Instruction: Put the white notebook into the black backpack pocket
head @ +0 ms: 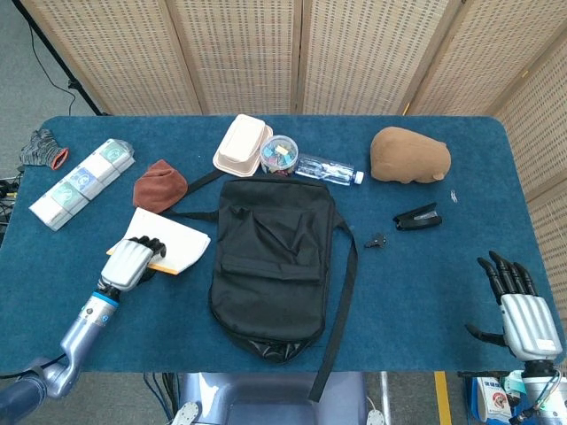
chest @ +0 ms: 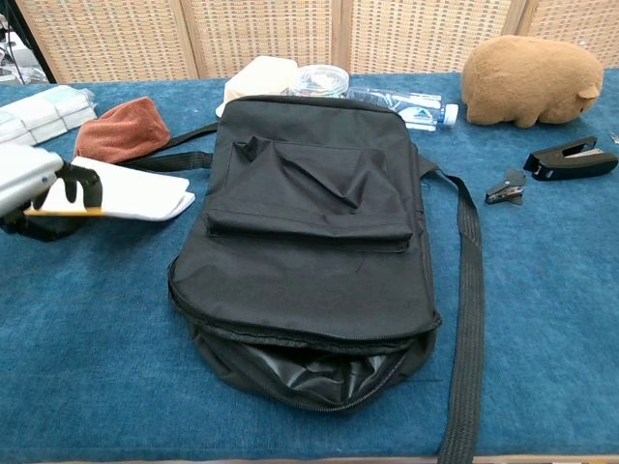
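The white notebook [head: 174, 242] with a yellow edge lies left of the black backpack [head: 273, 257], its near edge tilted up off the table [chest: 135, 194]. My left hand [head: 131, 261] grips that near left edge, fingers curled over the top and thumb beneath [chest: 39, 188]. The backpack [chest: 309, 242] lies flat in the middle, its front pocket flap [chest: 305, 227] across the upper half and its bottom zipper gaping toward me. My right hand [head: 518, 305] hovers open at the table's front right corner, far from both; the chest view does not show it.
A rust cloth [head: 159, 186] sits just behind the notebook. Behind the backpack are a beige box [head: 242, 144], a jar [head: 279, 154] and a water bottle [head: 328, 169]. A plush toy [head: 409, 155], stapler [head: 417, 216] and small clip [head: 376, 240] lie at the right. Tissue packs [head: 81, 181] lie far left.
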